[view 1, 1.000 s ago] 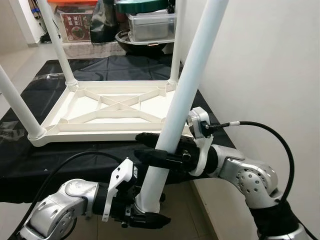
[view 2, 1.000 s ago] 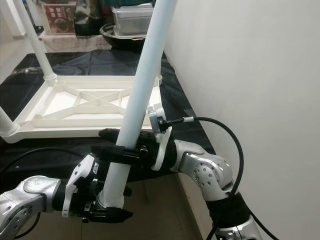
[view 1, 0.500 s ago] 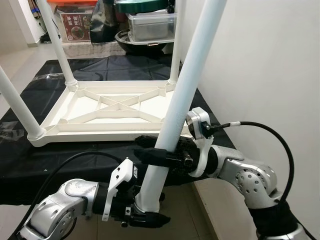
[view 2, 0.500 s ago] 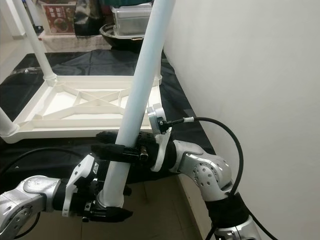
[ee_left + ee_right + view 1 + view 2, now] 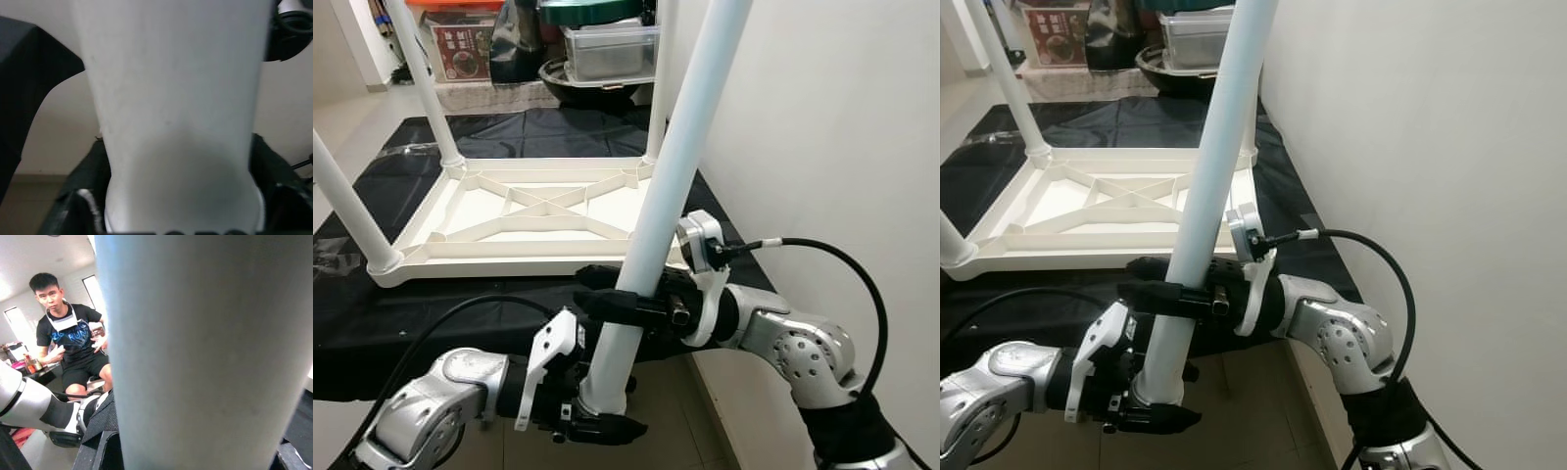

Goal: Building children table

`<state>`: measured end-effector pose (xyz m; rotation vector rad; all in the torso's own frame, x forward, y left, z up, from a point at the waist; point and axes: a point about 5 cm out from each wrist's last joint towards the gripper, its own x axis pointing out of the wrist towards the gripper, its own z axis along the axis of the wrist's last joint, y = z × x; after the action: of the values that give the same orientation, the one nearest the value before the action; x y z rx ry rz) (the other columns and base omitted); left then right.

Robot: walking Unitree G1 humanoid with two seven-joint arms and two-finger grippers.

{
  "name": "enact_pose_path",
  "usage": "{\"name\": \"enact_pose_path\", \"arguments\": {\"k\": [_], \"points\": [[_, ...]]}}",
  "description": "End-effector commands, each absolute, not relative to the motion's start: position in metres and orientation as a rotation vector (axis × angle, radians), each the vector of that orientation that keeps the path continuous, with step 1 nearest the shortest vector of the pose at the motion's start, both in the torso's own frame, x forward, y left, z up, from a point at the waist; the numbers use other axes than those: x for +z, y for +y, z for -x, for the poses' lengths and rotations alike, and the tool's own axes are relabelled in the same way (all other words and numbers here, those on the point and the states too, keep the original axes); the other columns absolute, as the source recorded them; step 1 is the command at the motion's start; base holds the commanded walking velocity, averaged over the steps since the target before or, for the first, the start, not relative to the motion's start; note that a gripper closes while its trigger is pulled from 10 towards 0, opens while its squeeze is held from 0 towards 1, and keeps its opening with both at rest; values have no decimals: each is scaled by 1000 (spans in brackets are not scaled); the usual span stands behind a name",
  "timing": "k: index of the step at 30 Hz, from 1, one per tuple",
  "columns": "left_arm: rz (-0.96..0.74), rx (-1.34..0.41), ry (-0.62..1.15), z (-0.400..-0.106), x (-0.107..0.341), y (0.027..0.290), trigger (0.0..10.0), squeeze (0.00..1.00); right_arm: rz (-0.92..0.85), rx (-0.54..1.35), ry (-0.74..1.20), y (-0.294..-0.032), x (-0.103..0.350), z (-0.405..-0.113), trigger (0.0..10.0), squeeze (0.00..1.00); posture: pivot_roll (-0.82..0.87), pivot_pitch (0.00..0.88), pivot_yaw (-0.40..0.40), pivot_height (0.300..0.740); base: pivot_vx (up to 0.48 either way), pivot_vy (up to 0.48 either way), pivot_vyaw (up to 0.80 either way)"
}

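**White plastic, three legs up, one to go**

White plastic tabletop (image 5: 524, 211) lies upside down on a black sheet (image 5: 372, 313), ribs showing. Three legs already stand in its corners: one at the near left (image 5: 347, 201), one at the far left (image 5: 423, 83) and one at the far right (image 5: 658, 88). The near right corner looks bare to me, so I'd say the job is three quarters done.

The fourth leg (image 5: 671, 186) is off the table, tilted, in front of the sheet's near edge. The left gripper (image 5: 597, 416) is clamped round its flared foot end, and the right gripper (image 5: 622, 294) is closed round the shaft just above. What's left, I reckon, is carrying that leg over to the empty corner and seating it. A person (image 5: 68, 342) sits watching from across the room.
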<state>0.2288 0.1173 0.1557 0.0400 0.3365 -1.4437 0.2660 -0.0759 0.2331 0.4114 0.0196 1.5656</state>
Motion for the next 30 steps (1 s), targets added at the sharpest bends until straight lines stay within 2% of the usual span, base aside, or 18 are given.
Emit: {"name": "enact_pose_path", "arguments": {"k": [1, 9, 10, 16, 19, 22, 24, 26, 27, 28, 30], "points": [[-25, -1428, 385, -229, 148, 118, 10000, 1000, -401, 1579, -7, -76, 239, -265, 0, 0, 33, 92, 0, 740, 0, 0, 0], [-24, -1401, 390, -228, 147, 126, 10000, 1000, -377, 1558, -17, -84, 242, -271, 0, 0, 38, 84, 0, 740, 0, 0, 0], [-39, -1380, 395, -228, 146, 129, 10000, 0, -362, 1545, -19, -89, 242, -273, 0, 0, 38, 82, 0, 740, 0, 0, 0], [-47, -1300, 409, -228, 141, 141, 10000, 0, -304, 1464, -16, -111, 242, -282, 0, 0, 40, 78, 0, 740, 0, 0, 0], [-44, -1187, 394, -229, 135, 149, 10000, 0, -245, 1292, -23, -138, 239, -297, 0, 0, 44, 75, -2, 740, 0, 0, 0], [-44, -1132, 374, -231, 133, 150, 10000, 0, -231, 1213, -32, -146, 239, -303, 0, 0, 45, 74, -5, 740, 0, 0, 0], [-74, -996, 243, -237, 138, 144, 10000, 0, -196, 992, -97, -161, 243, -318, 0, 0, 42, 73, -5, 740, 0, 0, 0], [-74, -996, 243, -237, 138, 144, 10000, 0, -196, 992, -97, -161, 243, -318, 0, 0, 42, 73, -5, 740, 0, 0, 0], [-79, -914, 167, -241, 144, 139, 10000, 0, -191, 870, -128, -167, 247, -326, 0, 0, 49, 71, -8, 740, 0, 0, 0], [-79, -914, 167, -241, 144, 139, 10000, 0, -191, 870, -128, -167, 247, -326, 0, 0, 49, 71, -8, 740, 0, 0, 0], [-59, -753, 36, -247, 156, 126, 10000, 0, -124, 537, -221, -178, 256, -344, 0, 0, 48, 69, -13, 740, 0, 0, 0]]}}
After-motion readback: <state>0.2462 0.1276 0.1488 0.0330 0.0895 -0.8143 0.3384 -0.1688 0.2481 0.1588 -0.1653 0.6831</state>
